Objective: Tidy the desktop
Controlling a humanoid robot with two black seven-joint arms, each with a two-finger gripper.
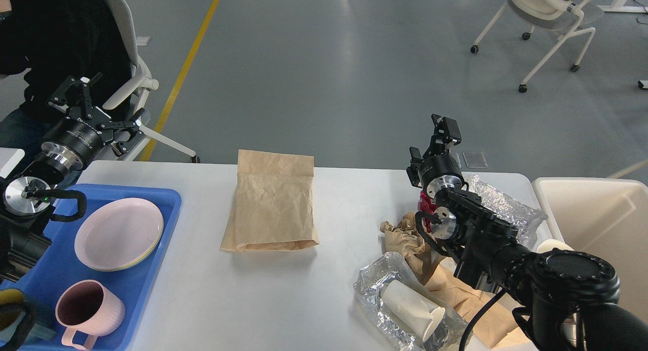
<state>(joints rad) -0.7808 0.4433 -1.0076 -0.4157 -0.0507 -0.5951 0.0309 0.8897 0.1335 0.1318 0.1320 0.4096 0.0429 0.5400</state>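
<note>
The wide white matte desktop (202,300) fills the near half of the view, and it is nowhere near tidy yet. On its left sits a blue plastic tray (152,275) with a stack of pale pink plates (119,233) and a ribbed pink mug (88,308) nearer the front; off the right edge stands a cream plastic bin (597,214). In the middle, well apart from everything, a flat brown paper bag (273,209) lies creased, its folded top toward the far edge. Right of it is the clutter: crumpled brown paper (410,237), a shiny foil wrapper (501,201) by the far corner, a crinkled foil tray (372,285) with a white paper cup (412,305) lying on its side in it, and a red can (427,201) barely showing behind the arm. The left gripper (93,100) hangs over the far left corner with fingers spread wide, holding nothing. The right gripper (445,130) is raised above the rubbish pile, its fingers spread wide open; nothing appears in it. My read: rubbish goes to the bin, and the right arm is best placed. It should drop straight onto one loose piece, pinch a firm fold rather than thin foil, and lift clear before swinging right, so the cup doesn't roll.
</note>
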